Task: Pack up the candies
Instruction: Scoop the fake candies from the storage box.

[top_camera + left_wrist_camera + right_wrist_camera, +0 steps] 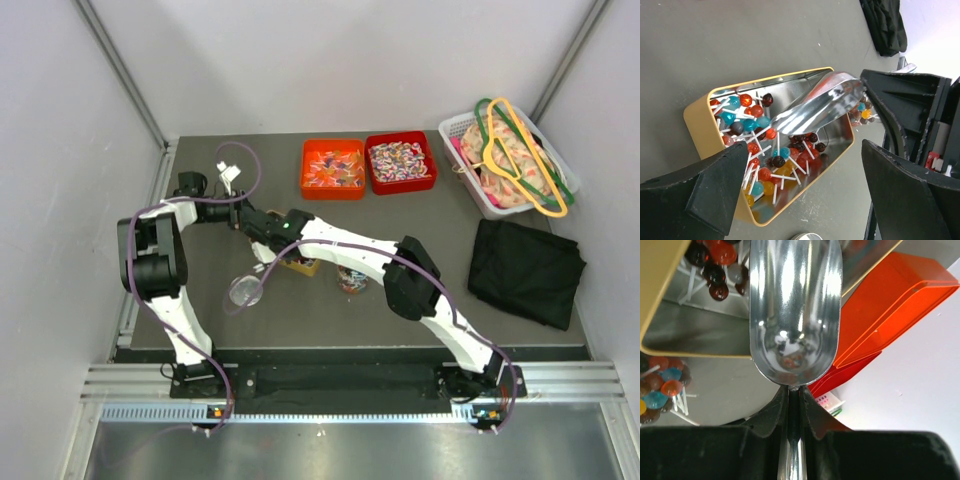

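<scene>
Polished steel first: the scoop is a smooth, mirror-bright trough with a rounded bowl. My right jaws are pinched narrow on its thin handle, one finger pressed to each side. The bowl looks bare of sweets (only reflections show in it). It hangs tilted over a gold-rimmed rectangular tin with shiny metal walls, which lies on the matte grey table. Inside the tin lie round, glossy lollipops on white sticks, in red, teal, amber and near-black. Whether the scoop's lip touches them I cannot tell. My left jaws stand at their widest above the tin, with a black wedge-shaped finger on either side, gripping nothing. The candies, small shiny wrapped pieces in red, blue and white, fill a red plastic tray at the table's far side. That tray sits beside an orange tray, well apart from the tin.
</scene>
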{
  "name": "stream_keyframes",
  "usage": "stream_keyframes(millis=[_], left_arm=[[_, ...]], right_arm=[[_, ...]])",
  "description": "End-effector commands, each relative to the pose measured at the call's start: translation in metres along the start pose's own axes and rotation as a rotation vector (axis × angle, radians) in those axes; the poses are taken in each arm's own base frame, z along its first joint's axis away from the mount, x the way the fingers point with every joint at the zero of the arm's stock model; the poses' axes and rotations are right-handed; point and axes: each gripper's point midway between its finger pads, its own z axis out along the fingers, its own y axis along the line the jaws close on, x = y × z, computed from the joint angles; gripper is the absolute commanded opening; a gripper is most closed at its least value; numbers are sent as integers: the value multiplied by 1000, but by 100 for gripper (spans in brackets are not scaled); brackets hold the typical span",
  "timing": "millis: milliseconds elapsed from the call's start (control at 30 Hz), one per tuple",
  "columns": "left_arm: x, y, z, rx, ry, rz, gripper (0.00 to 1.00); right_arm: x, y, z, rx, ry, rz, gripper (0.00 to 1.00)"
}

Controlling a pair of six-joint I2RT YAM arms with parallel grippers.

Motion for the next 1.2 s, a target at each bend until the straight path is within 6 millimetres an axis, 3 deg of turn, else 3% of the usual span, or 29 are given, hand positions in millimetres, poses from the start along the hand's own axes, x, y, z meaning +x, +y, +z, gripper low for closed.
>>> stream_keyframes(millis=[0,333,600,900,1167], left_arm=[[9,-2,0,51,0,0,99],[18,-2,-1,85,6,-10,99],[23,-7,-4,101,11,-18,99],[25,-10,-4,114,12,-22,99],[27,-11,-5,129,12,-25,99]], right_arm=[[-17,-7,-6,36,-22,-1,0],[-41,-11,10,70,-57,102,0],[-68,4,24,55,-84,111,0],[-89,-8,18,112,-137,112,0],[-111,8,25,36,-226,167,0]])
